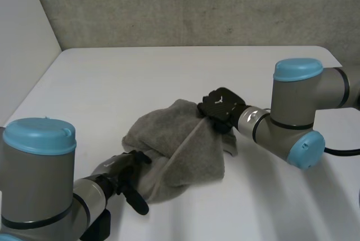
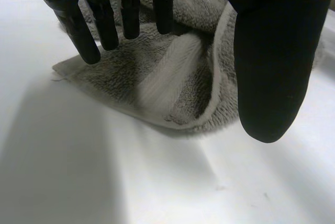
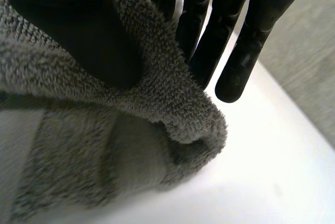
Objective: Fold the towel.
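Observation:
A grey towel point(image 1: 180, 151) lies bunched up in the middle of the white table point(image 1: 140, 77), with a paler woven band running across it. My right hand point(image 1: 221, 108) is at the towel's far right edge. In the right wrist view a fold of the towel point(image 3: 78, 145) is pinched between the thumb and the fingers point(image 3: 209, 30) of that hand. My left hand point(image 1: 126, 176) hovers at the near left corner of the towel point(image 2: 172, 77). Its fingers point(image 2: 99, 20) are straight and its thumb stands apart, with the cloth lying rumpled on the table below them.
A grey wall point(image 1: 197, 4) stands behind the table's far edge. My right arm point(image 1: 298, 117) reaches in over the table's right side. My left arm point(image 1: 39, 179) is at the near left. Bare tabletop surrounds the towel.

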You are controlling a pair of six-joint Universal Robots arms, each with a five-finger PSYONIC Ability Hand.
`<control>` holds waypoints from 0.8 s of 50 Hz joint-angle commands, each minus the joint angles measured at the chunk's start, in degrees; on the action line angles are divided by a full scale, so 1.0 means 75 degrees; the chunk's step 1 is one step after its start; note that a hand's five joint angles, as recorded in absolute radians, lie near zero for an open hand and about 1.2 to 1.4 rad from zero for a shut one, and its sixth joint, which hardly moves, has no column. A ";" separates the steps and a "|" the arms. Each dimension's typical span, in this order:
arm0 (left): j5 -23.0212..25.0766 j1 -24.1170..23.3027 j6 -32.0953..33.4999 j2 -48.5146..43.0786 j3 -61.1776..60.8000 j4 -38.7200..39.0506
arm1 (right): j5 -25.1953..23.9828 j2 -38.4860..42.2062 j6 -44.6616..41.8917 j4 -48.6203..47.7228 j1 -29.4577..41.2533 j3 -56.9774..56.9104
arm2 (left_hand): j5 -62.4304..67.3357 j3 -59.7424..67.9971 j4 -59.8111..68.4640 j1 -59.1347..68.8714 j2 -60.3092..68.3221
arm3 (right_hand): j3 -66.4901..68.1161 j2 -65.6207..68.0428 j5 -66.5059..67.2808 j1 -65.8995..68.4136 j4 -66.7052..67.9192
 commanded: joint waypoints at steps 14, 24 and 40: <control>-0.0025 -0.0583 -0.0453 -0.1273 0.1004 0.1101 | 0.0522 -0.1964 0.0623 -0.0095 0.0013 0.1070 | 0.0568 0.0569 0.0570 0.0575 0.0568 | 0.1854 0.1789 0.2281 0.3506 0.1797; -0.0025 -0.0794 -0.0383 -0.1777 0.1310 0.1195 | 0.1004 -0.2198 0.0799 -0.0095 -0.0034 0.1246 | 0.6348 0.6349 0.6350 0.6355 0.6348 | 0.1854 0.1789 0.2281 0.3506 0.1797; -0.1244 -0.0269 0.2542 -0.1813 0.4935 0.2024 | 0.1729 -0.1800 0.0330 -0.1378 -0.0057 -0.0567 | 0.8349 0.8350 0.8351 0.8356 0.8348 | 0.1854 0.1789 0.2281 0.3506 0.1797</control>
